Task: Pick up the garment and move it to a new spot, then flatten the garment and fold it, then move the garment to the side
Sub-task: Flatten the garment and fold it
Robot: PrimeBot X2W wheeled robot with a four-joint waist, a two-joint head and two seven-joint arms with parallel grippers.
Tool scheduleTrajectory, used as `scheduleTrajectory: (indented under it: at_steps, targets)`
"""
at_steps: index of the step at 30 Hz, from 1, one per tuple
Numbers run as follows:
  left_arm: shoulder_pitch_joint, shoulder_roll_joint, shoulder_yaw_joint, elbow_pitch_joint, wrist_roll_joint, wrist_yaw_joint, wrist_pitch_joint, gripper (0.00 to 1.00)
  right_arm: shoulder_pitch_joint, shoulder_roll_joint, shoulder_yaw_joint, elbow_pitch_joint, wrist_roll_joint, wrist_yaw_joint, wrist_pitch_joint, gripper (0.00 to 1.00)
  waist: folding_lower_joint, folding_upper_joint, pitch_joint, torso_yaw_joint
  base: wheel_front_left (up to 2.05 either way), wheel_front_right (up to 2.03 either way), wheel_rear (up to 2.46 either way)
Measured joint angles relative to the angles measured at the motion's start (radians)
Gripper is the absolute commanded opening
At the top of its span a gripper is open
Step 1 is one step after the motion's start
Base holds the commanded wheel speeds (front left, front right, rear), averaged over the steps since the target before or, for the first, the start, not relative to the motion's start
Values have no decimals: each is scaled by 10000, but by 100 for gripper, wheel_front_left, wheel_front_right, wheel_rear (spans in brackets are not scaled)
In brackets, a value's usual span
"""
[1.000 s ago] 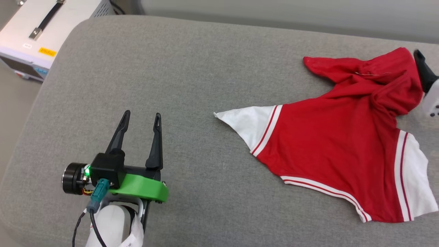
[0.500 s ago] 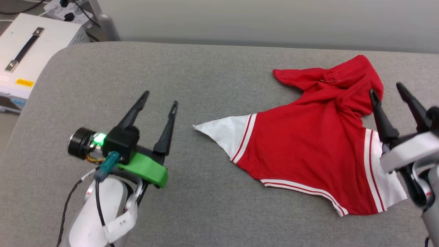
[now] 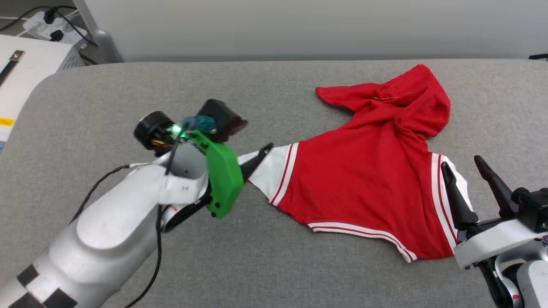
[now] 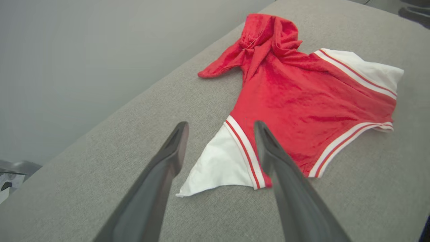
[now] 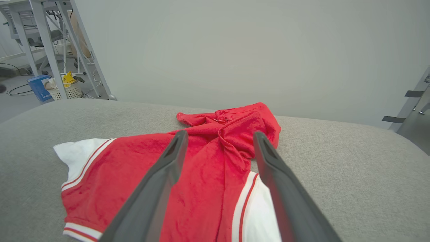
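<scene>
A grey padded table (image 3: 128, 85) runs up to a pale wall, and the shirt (image 3: 364, 171) lies on its right half, plain red face up. Its two white sleeves are spread to either side. The far part is bunched into a crumpled heap (image 3: 411, 98) near the table's back edge, and the striped hem (image 3: 359, 229) runs along the near side. The left gripper (image 4: 220, 124) points across the table at the nearer white sleeve (image 4: 218, 164), jaws wide apart. In its wrist view the fingers frame that sleeve's striped cuff, and I cannot tell whether a tip touches the cloth. The right gripper (image 3: 462, 161) stands over the other sleeve (image 5: 258, 215), also wide open with nothing between its fingers. Its wrist view looks along the shirt toward the heap. This looks like the very first step, the reach before the pick-up, since the shirt is flat on the pad and neither gripper has it. The next move seems to call for each gripper to drop onto its sleeve and pinch cloth. That is awkward here (thin jersey lying flat gives the tips little edge to catch), so a fingertip may need to press into the soft padding to gather a fold. Holding both sleeves should keep the shirt spread as it rises, though the heap could drag or stay tangled.
</scene>
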Motion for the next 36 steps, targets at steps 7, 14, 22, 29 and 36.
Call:
scheduleTrajectory:
  at_steps: [7, 14, 22, 29, 36]
  targets:
    - [-1453, 184, -2573, 111, -1962, -2, 2412, 100, 22, 173, 90, -351, -226, 0, 171, 100, 0, 0, 306, -371, 0, 0, 0]
    - [-2238, 79, -3793, 773, -2359, 0, 2953, 100, -105, 219, 276, -374, -238, 0, 169, 100, 0, 0, 782, -737, 0, 0, 0]
    - [-2124, -46, -3954, 1154, -1925, 0, 3662, 100, -554, 309, 395, -314, -299, 0, 125, 100, 0, 0, 1439, -1120, 0, 0, 0]
    - [-1743, 35, -3814, 1114, -1469, 0, 4029, 100, -750, 370, 387, -138, -322, 0, -46, 100, 0, 0, 1887, -1322, 0, 0, 0]
    - [-1739, 90, -3814, 1340, -1001, -2, 2788, 0, -903, 439, 431, 2, -324, 0, -169, 100, 0, 0, 1932, -1226, 0, 0, 0]
